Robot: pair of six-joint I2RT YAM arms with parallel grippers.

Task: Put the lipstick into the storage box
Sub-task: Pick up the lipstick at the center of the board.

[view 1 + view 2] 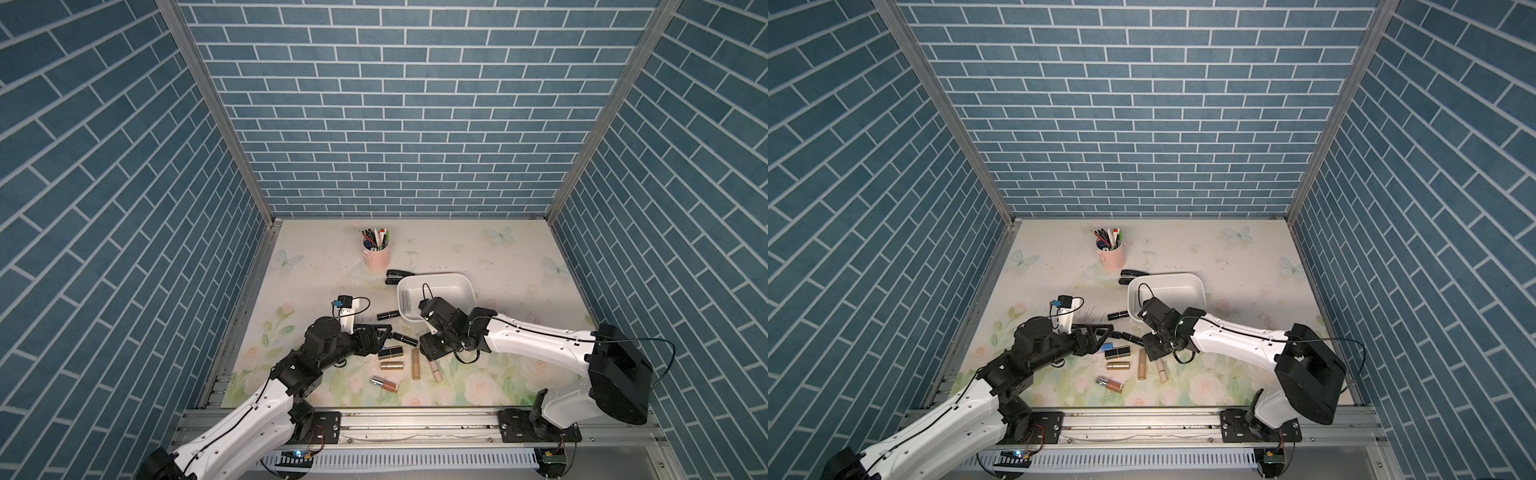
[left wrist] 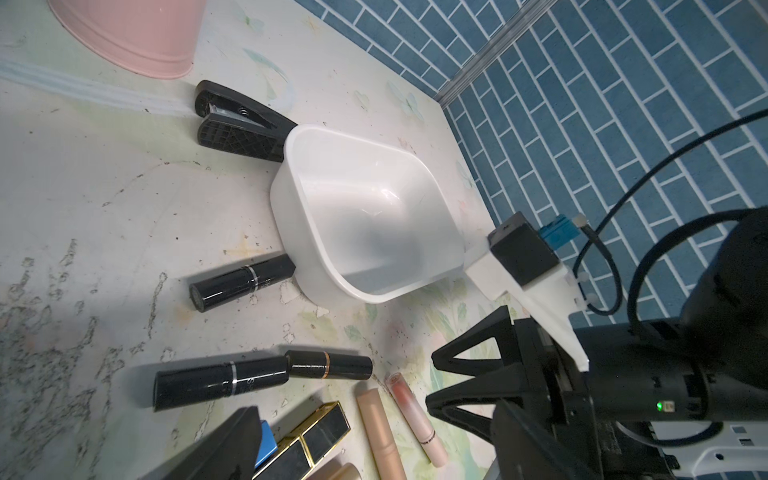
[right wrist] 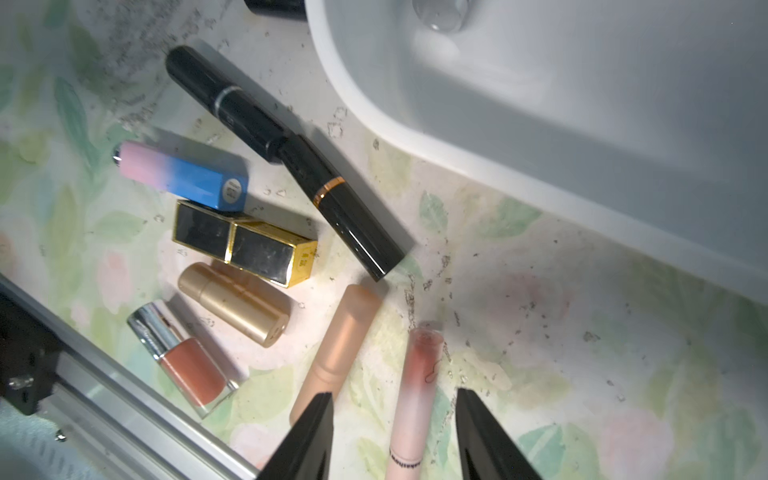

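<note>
White plastic, the storage box (image 1: 457, 277) sits at twelve o'clock from the pink gloss tube (image 3: 415, 386), which lies among loose lipsticks (image 1: 392, 353). The right gripper (image 3: 394, 395) hangs half open above that tube, seemingly not touching it. At nine o'clock, the left gripper (image 1: 384, 340) gapes wide and empty.

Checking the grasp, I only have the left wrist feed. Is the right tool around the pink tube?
Observer: Not yet. The right tool is open, fingers still above the pink tube, not touching it.
Operator: Box looks empty here?
Observer: No. A small clear object lies inside the storage box, behind the wall nearest your camera.
Operator: Anything below my frame?
Observer: A silver-capped gloss bottle lies nearest the front rail.
</note>
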